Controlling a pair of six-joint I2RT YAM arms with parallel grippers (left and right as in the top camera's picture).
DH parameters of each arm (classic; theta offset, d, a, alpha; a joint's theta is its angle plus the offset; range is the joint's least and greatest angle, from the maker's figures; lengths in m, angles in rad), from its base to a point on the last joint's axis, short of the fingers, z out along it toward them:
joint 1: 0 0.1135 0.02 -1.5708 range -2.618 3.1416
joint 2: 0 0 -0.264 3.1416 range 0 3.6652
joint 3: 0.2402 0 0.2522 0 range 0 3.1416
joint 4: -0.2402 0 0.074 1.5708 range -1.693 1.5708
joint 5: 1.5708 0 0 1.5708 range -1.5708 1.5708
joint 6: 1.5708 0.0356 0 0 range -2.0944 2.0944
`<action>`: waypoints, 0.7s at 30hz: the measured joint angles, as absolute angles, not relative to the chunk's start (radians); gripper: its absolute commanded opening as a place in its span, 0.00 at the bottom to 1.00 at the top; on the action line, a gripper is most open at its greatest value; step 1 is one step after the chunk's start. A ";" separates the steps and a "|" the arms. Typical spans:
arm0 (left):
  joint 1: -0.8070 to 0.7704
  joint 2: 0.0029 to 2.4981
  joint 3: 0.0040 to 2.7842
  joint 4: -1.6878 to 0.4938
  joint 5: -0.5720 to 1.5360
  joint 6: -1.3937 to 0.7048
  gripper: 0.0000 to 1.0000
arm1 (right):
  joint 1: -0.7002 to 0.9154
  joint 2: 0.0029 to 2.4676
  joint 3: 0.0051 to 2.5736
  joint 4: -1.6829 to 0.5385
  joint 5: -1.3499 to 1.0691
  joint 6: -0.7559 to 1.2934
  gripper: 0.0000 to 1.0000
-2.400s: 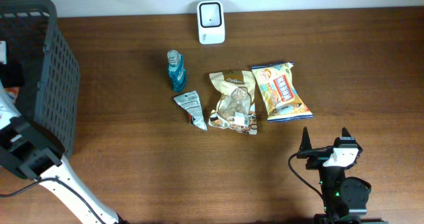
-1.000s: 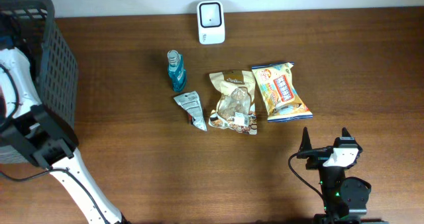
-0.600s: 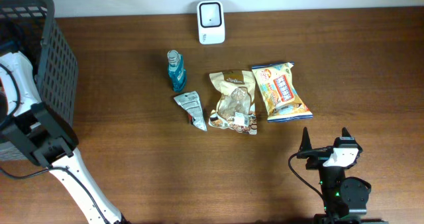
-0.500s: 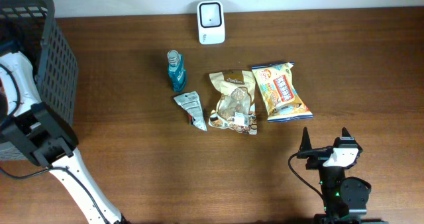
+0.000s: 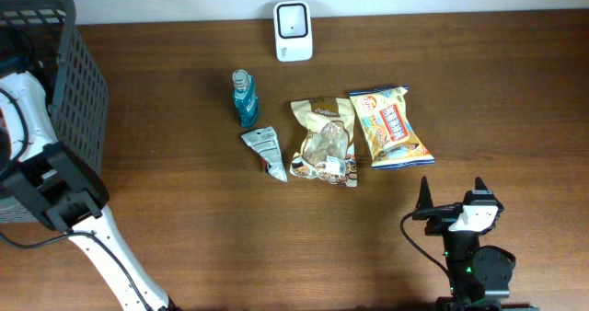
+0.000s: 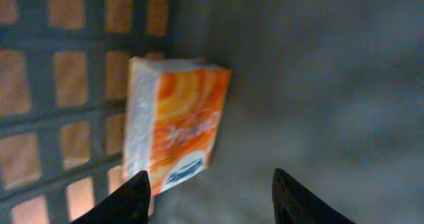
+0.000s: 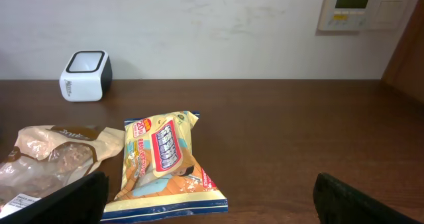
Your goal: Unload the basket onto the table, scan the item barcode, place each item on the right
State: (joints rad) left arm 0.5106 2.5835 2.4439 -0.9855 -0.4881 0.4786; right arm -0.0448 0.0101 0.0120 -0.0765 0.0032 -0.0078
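Here the left gripper (image 6: 212, 201) hangs inside the dark basket (image 5: 87, 99) at the table's (image 5: 276, 247) left end, its jaws partly apart with nothing between them. An orange packet (image 6: 179, 128) lies ahead of them against the basket's lattice wall, clear of both fingers. The right gripper (image 5: 453, 193) rests near the front right edge, spread wide and empty. A teal bottle (image 5: 245, 99), silver sachet (image 5: 265, 151), brown snack bag (image 5: 324, 141) and yellow snack bag (image 5: 391, 127) lie mid-table, with the white scanner (image 5: 293, 18) at the far edge.
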 measured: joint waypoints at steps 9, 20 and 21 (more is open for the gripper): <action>0.510 2.583 2.444 -0.979 -0.395 0.501 0.40 | -0.045 0.010 0.012 -0.076 0.004 -0.008 0.98; 0.510 2.457 2.438 -1.031 -0.272 0.437 0.06 | -0.045 0.010 0.012 -0.076 0.004 -0.008 0.98; 0.510 2.432 2.438 -1.043 -0.259 0.423 0.00 | -0.045 0.010 0.012 -0.076 0.004 -0.008 0.98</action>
